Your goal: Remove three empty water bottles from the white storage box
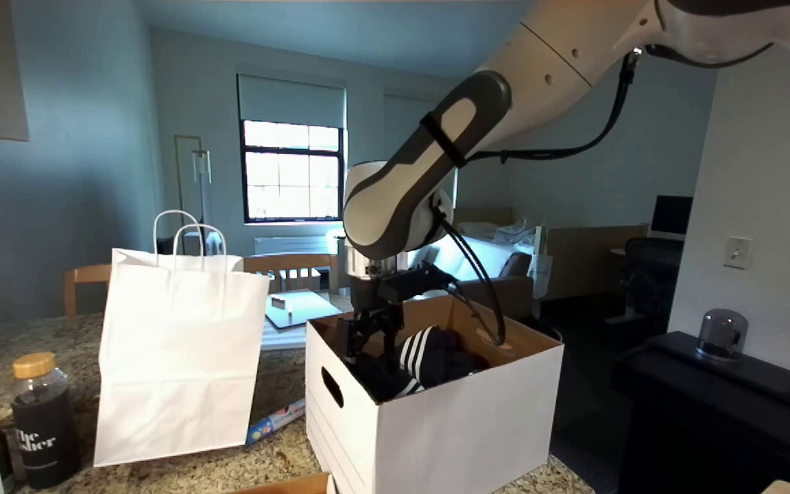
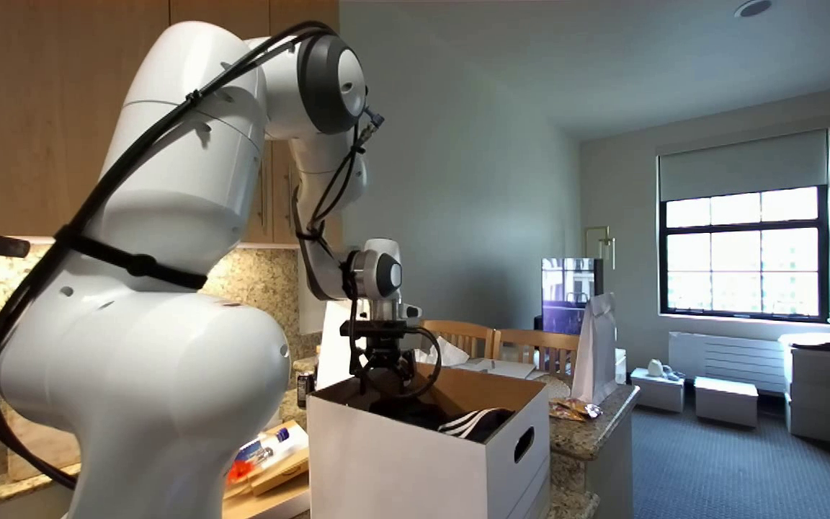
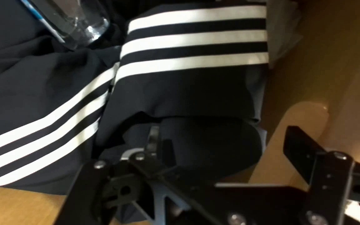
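Note:
The white storage box [image 1: 463, 432], brown inside, stands on the counter and appears in both exterior views [image 2: 400, 461]. My gripper [image 1: 370, 351] points down into its top, near the wall with the oval hand-hole in that view. In the wrist view the gripper [image 3: 230, 148] is open, with no bottle between its fingers; dark cloth lies below them. One clear water bottle [image 3: 81, 23] lies on that cloth at the upper left, away from the jaws and cut off by the frame. Any other bottles in the box are out of view.
Dark clothing with white stripes [image 3: 192, 39] fills much of the box. A white paper bag [image 1: 182, 363] and a dark jar [image 1: 45, 432] stand beside the box. In an exterior view, a tray [image 2: 289, 508] holds a clear blue-capped bottle [image 2: 262, 454] and other items.

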Controlling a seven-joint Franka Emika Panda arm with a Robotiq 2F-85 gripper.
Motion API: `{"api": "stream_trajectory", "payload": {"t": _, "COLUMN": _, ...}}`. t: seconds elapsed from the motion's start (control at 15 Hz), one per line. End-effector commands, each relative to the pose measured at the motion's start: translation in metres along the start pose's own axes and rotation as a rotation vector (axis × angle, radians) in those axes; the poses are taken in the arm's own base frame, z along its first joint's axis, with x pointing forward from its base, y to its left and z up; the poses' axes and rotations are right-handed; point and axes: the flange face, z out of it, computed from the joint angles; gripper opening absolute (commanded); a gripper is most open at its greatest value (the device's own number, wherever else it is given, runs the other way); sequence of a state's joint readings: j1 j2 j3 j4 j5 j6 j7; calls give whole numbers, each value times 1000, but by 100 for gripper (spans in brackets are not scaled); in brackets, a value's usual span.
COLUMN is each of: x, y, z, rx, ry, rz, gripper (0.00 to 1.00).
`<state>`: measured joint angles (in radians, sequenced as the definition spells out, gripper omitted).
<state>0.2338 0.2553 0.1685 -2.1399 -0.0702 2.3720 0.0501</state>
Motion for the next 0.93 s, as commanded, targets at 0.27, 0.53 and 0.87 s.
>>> {"api": "stream_trajectory", "payload": {"t": 0.27, "x": -26, "y": -8, "z": -13, "rx": 9, "ry": 68, "rz": 88, "gripper": 100}}
{"api": "stream_trajectory", "payload": {"t": 0.53, "x": -23, "y": 7, "z": -23, "rx": 6, "ry": 48, "rz": 99, "gripper": 100}}
{"api": "stream_trajectory", "payload": {"t": 0.87, "x": -34, "y": 26, "z": -30, "rx": -13, "ry": -157, "rz": 83, "gripper": 100}}
